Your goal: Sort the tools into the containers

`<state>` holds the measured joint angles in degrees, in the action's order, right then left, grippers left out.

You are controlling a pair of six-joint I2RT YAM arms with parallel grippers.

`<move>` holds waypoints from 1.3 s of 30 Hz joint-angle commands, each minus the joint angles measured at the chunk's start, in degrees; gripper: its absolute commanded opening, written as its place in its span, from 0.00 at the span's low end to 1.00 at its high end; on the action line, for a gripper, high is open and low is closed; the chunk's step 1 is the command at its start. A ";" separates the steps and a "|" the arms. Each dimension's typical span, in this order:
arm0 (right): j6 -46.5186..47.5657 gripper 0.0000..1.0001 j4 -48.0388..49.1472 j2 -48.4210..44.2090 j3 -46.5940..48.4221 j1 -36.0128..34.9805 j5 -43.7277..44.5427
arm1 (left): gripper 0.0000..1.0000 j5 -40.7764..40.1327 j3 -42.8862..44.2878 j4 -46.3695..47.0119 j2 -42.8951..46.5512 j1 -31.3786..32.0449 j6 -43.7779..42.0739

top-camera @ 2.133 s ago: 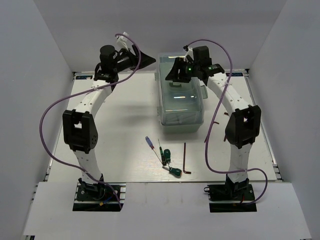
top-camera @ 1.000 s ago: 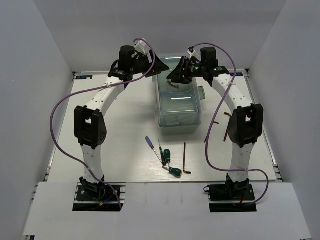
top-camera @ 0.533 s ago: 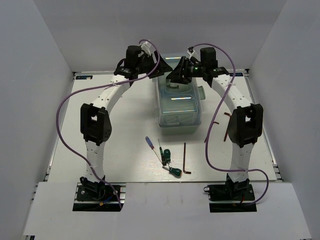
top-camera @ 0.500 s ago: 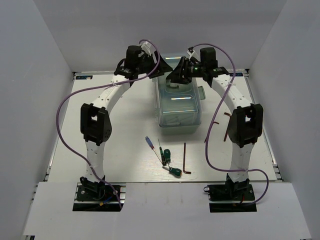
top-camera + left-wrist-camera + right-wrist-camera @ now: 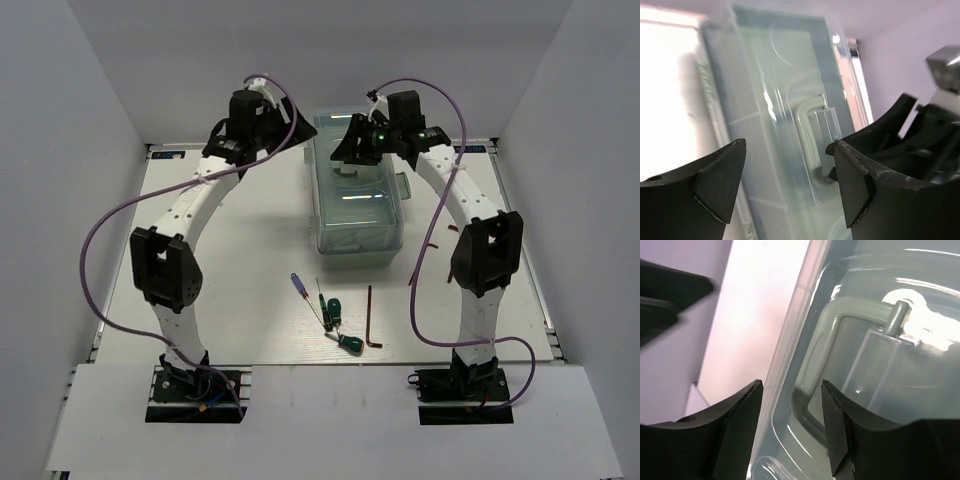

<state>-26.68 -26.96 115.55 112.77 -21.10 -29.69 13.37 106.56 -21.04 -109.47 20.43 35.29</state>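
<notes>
Surface (image 5: 230, 260): white, and I see it carrying the toolbox and all the loose tools.
Toolbox (image 5: 360, 215): pale mint base with the translucent lid (image 5: 765, 90) down on it, and the handle (image 5: 840, 340) lying flat on top.
Left fingers (image 5: 715, 180): spread wide, hanging off the toolbox's far-left corner, nothing between them.
Right fingers (image 5: 735, 430): spread too, over the far end of the toolbox. The handle shows in the gap, but I can't tell if they touch it.
Hex key (image 5: 371, 320): dark, L-shaped, lying on the near side of the toolbox, well apart from it.
Green screwdrivers (image 5: 334, 307): a small cluster just left of the hex key, also near side of the toolbox.
Blue screwdriver (image 5: 296, 283): thin, leftmost of the group, near side of the toolbox.
</notes>
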 commanded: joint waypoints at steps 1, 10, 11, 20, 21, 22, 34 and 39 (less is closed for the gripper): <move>5.14 0.57 -4.32 -1.38 3.77 -1.40 6.48 | 0.81 -6.42 -1.88 0.12 9.44 -0.21 -2.94; 6.46 0.57 -7.31 0.38 5.27 -5.43 19.40 | 0.81 -8.18 -8.56 1.44 15.52 -0.73 -3.47; 6.29 0.57 -7.66 0.56 5.18 -5.53 20.11 | 0.81 -8.18 -8.57 1.44 15.52 -0.74 -3.47; 0.85 0.57 -6.09 1.70 2.81 -6.06 10.99 | 0.81 -2.92 -5.93 3.28 13.24 -0.74 -4.00; 0.31 0.55 -4.96 1.87 2.46 -5.88 8.54 | 0.81 -1.34 -5.15 3.89 12.27 -0.74 -4.00; -0.56 0.55 -4.60 1.96 2.28 -5.97 6.86 | 0.81 -0.63 -5.14 3.90 11.74 -0.74 -4.00; -7.95 0.55 5.42 1.52 1.31 -2.72 -9.06 | 0.81 5.62 5.75 -2.07 2.07 -0.12 -2.42; -9.97 0.54 7.01 1.52 1.05 -1.57 -10.47 | 0.81 6.85 7.08 -3.31 -0.22 0.40 -0.49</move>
<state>-33.50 -25.06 117.16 113.73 -22.44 -33.80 18.24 110.87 -22.70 -109.91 20.34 33.52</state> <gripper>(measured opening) 0.544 0.810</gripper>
